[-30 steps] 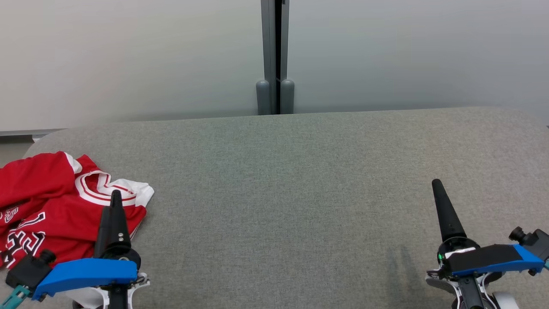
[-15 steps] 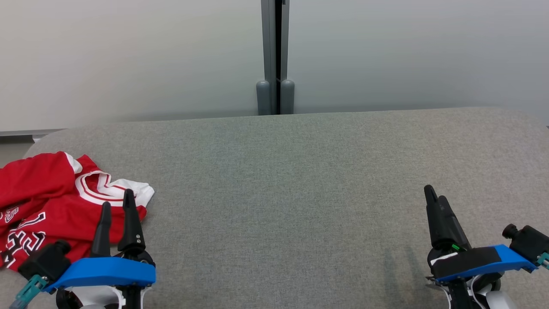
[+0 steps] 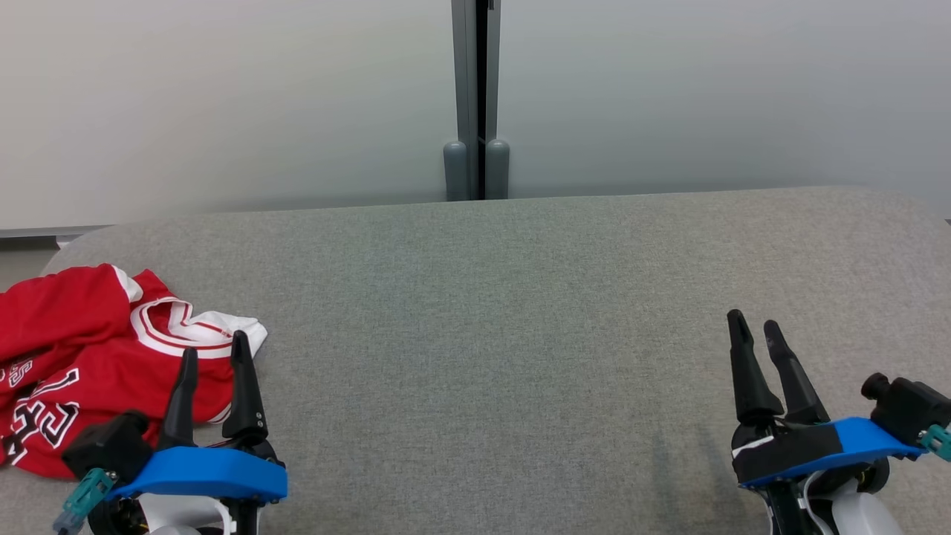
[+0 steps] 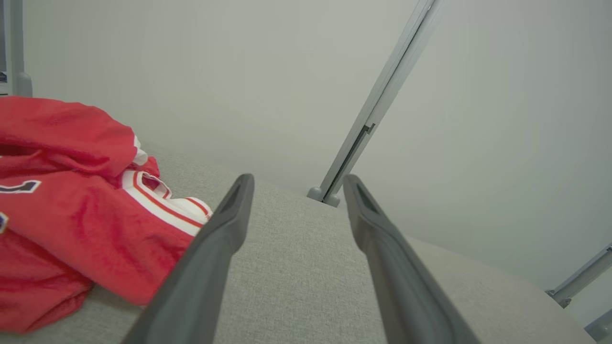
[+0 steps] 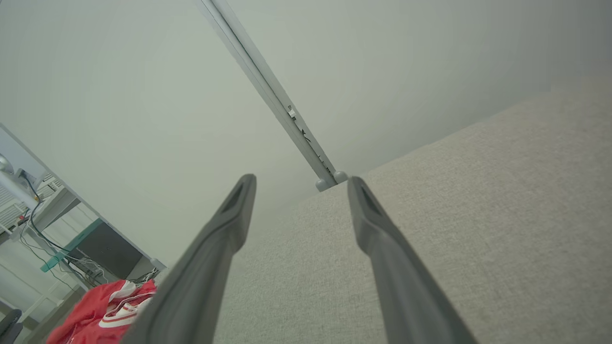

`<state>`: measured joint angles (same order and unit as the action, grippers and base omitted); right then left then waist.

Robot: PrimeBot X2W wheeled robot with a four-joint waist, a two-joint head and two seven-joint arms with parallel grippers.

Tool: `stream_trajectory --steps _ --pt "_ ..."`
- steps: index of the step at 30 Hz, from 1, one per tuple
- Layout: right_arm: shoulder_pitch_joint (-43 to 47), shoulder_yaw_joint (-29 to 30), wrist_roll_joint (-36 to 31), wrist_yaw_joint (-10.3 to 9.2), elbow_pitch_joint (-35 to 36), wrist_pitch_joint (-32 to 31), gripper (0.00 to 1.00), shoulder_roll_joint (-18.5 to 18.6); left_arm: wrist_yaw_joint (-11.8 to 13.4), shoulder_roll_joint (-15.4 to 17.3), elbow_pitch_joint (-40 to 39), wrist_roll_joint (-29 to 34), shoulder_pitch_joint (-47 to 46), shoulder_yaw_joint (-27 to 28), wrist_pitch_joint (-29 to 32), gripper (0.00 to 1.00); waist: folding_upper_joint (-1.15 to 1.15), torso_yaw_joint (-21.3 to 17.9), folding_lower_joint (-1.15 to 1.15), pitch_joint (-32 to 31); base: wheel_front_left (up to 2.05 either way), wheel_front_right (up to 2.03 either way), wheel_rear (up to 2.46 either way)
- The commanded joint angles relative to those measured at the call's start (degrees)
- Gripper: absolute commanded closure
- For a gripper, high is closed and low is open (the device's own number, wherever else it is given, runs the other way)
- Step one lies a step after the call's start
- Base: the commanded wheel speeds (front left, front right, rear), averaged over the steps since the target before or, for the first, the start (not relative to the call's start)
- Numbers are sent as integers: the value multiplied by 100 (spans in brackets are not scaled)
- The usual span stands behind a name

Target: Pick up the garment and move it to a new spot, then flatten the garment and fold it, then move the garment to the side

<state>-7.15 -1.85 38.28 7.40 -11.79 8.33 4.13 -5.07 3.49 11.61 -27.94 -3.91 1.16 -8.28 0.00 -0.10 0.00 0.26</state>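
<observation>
A crumpled red garment (image 3: 82, 357) with white collar trim and black-and-white lettering lies at the left end of the grey fabric table (image 3: 490, 297). My left gripper (image 3: 214, 355) hovers open at the garment's right edge, its fingers (image 3: 183, 394) over the red cloth and holding nothing. In the left wrist view the garment (image 4: 71, 215) lies to the left of the open left gripper (image 4: 295, 180). My right gripper (image 3: 752, 325) stands open and empty over bare table at the lower right. The right wrist view shows the garment (image 5: 105, 310) far off at the lower left, past the right gripper (image 5: 300, 180).
Pale partition panels with a grey post (image 3: 475, 96) rise behind the table's far edge. The table's rounded left corner (image 3: 74, 241) is just beyond the garment. In the right wrist view, a desk with cables (image 5: 57, 229) stands past the table's left end.
Both grippers have rolled so their two fingers now show side by side. Both stayed in about the same place. The garment has not moved.
</observation>
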Motion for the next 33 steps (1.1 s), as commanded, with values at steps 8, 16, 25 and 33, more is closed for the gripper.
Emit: stream_trajectory --steps 8,16,25,33 --pt "-150 -184 -721 12 117 163 0 31 48 77 -20 525 -40 -64 -163 0 0 -14 0 -29 0 0 0" --pt "-160 -208 -1290 12 -42 267 0 40 49 89 -3 936 -6 -115 -267 0 0 -11 0 -52 0 0 0" --pt "-188 -191 -1773 13 -109 376 0 -2 64 77 -11 1355 4 -132 -381 0 0 -35 0 -50 0 0 0" --pt "-215 -178 -2084 13 -108 471 0 -31 61 39 -3 1692 -13 -157 -478 0 0 -37 0 -36 0 0 0"
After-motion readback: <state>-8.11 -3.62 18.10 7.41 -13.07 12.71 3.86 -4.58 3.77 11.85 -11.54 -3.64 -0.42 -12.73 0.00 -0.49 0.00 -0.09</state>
